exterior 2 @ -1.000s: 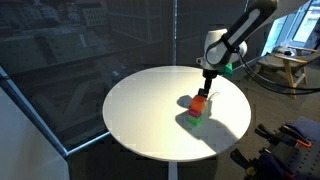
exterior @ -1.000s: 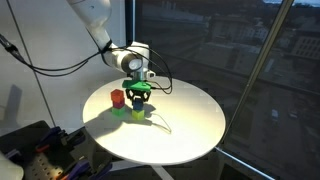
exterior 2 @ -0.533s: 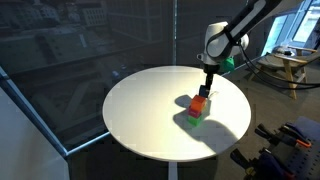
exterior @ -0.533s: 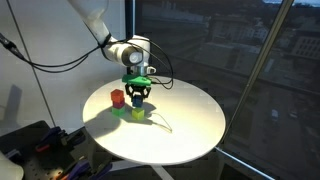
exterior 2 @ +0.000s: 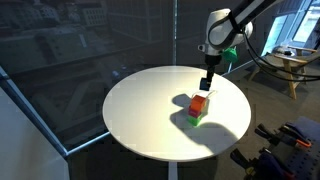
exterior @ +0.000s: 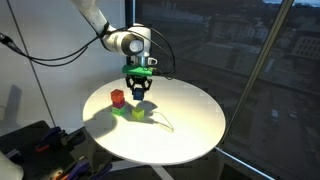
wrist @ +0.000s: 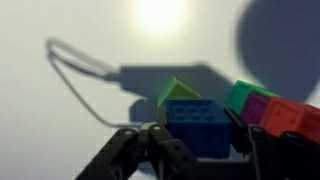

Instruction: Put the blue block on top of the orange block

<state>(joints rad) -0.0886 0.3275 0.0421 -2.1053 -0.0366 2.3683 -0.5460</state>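
Note:
My gripper (exterior: 138, 90) is shut on the blue block (wrist: 200, 125) and holds it lifted above the round white table (exterior: 190, 130). In the wrist view the dark blue cube sits between the two black fingers (wrist: 198, 135). The orange block (exterior: 117, 98) stands on a purple and a green cube just beside and below the gripper. It shows as a red-orange cube in an exterior view (exterior 2: 199, 102) and at the right edge of the wrist view (wrist: 295, 118). The gripper also shows in an exterior view (exterior 2: 208, 82), above the cubes.
A yellow-green cube (exterior: 135, 112) lies under the gripper, and the green cube (exterior: 121, 110) sits at the bottom of the orange block's stack. The thin shadow of my cable (exterior: 160, 122) lies on the table beside them. Dark window glass stands behind the table.
The gripper has risen from the cluster of cubes with the blue block in its fingers. The other cubes have stayed in place.

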